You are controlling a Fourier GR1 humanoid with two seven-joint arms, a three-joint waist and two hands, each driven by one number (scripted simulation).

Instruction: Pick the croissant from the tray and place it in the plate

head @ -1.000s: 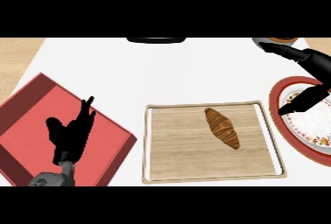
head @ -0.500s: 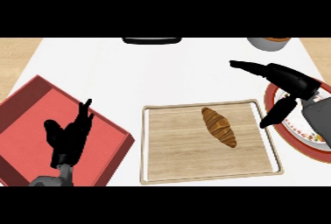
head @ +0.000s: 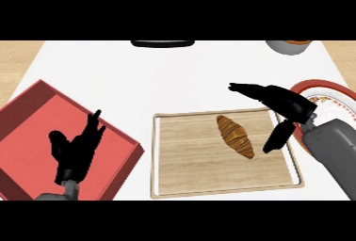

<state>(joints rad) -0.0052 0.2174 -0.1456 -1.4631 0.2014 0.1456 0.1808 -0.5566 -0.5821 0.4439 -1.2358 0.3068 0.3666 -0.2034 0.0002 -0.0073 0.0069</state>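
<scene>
Head view, croissant (head: 234, 135) on tray (head: 201, 181), no writing

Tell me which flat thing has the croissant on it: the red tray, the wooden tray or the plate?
The wooden tray in the middle. The croissant lies on its light boards. The red tray at the left and the plate at the right hold no croissant.

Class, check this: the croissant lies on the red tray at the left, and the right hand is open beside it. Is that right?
Not quite. The head view shows the croissant on the wooden tray in the middle, not the red tray. The right hand is indeed open beside it.
</scene>
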